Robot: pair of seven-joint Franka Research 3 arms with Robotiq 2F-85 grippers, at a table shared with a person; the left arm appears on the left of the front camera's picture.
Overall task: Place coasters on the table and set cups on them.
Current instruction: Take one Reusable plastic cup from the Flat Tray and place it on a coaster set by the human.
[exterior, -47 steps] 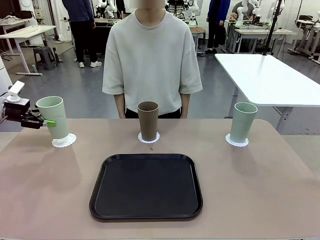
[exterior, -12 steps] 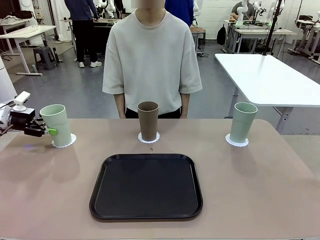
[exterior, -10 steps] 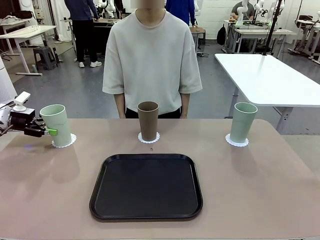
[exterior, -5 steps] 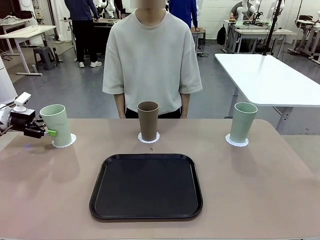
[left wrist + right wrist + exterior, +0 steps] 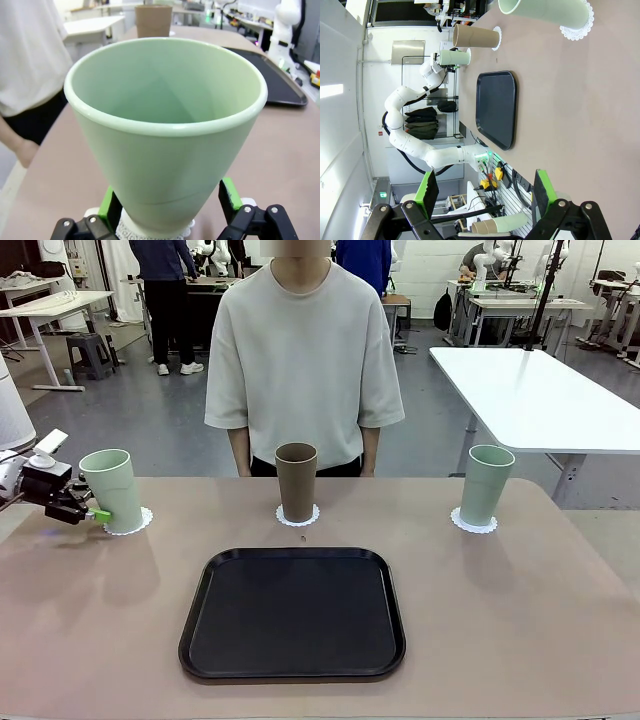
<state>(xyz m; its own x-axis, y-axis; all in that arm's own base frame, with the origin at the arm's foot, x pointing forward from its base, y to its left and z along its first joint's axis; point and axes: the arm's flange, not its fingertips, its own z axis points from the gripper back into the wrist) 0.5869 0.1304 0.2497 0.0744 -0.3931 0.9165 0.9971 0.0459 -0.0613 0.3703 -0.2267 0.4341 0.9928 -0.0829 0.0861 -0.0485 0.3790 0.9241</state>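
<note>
Three cups stand upright on white coasters along the far side of the table (image 5: 560,640): a mint cup (image 5: 112,490) on the left coaster (image 5: 130,523), a brown cup (image 5: 296,480) on the middle coaster (image 5: 298,517), and a mint cup (image 5: 486,484) on the right coaster (image 5: 473,525). My left gripper (image 5: 92,512) is at the left cup's base. In the left wrist view its green pads (image 5: 229,194) flank that cup (image 5: 165,125) with the jaws open, above the coaster (image 5: 131,231). My right gripper (image 5: 485,185) is open and holds nothing, well back from the right cup (image 5: 545,11).
A black rounded-square tray (image 5: 293,612) lies bare in the middle of the table, nearer my side. A person (image 5: 304,350) stands behind the brown cup with arms at the sides. A white table (image 5: 530,395) stands beyond at the right.
The left mint cup, held just over its coaster earlier, now stands upright on it. In the last half second my left gripper dipped and drew slightly left while the cup stayed still.
</note>
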